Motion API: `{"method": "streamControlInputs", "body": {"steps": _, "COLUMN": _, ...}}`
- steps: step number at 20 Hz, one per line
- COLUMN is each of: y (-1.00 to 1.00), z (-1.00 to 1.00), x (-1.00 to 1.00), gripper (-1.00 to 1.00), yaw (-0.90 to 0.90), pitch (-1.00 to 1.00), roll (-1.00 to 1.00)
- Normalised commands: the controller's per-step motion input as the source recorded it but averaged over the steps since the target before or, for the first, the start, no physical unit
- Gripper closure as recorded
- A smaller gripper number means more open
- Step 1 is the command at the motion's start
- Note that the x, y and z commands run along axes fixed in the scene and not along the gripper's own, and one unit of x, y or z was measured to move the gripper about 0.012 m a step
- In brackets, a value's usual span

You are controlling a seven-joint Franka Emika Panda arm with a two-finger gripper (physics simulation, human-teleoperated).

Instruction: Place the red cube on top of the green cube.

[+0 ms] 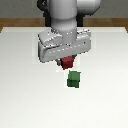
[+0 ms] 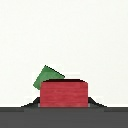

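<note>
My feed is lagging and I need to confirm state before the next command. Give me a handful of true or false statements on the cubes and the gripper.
1. The red cube is held between the fingers of the gripper. True.
2. The red cube already rests on the green cube. False: it is in the gripper, apart from the green cube, which sits alone on the white table.
3. The green cube is lying on the table. True.
4. The gripper is open and empty. False: it is shut on the red cube, as the wrist view shows.
5. In the wrist view the green cube is partly hidden behind the red cube. True.
</note>
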Motion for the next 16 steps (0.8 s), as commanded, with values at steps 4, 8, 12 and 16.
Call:
{"method": "streamControlInputs", "body": {"steps": 4, "y": 0.25, "z": 0.0, "x": 0.0, "gripper": 1.0, "yaw": 0.0, "pitch": 0.0, "roll": 0.0}}
{"method": "streamControlInputs", "body": {"steps": 8, "y": 0.0, "z": 0.0, "x": 0.0, "gripper": 1.0, "yaw": 0.0, "pitch": 0.0, "roll": 0.0}}
{"method": "streamControlInputs", "body": {"steps": 12, "y": 0.25, "z": 0.0, "x": 0.0, "gripper": 1.0, "yaw": 0.0, "pitch": 0.0, "roll": 0.0}}
{"method": "streamControlInputs", "body": {"steps": 16, "y": 0.0, "z": -0.75, "x": 0.0, "gripper": 1.0, "yaw": 0.0, "pitch": 0.0, "roll": 0.0}}
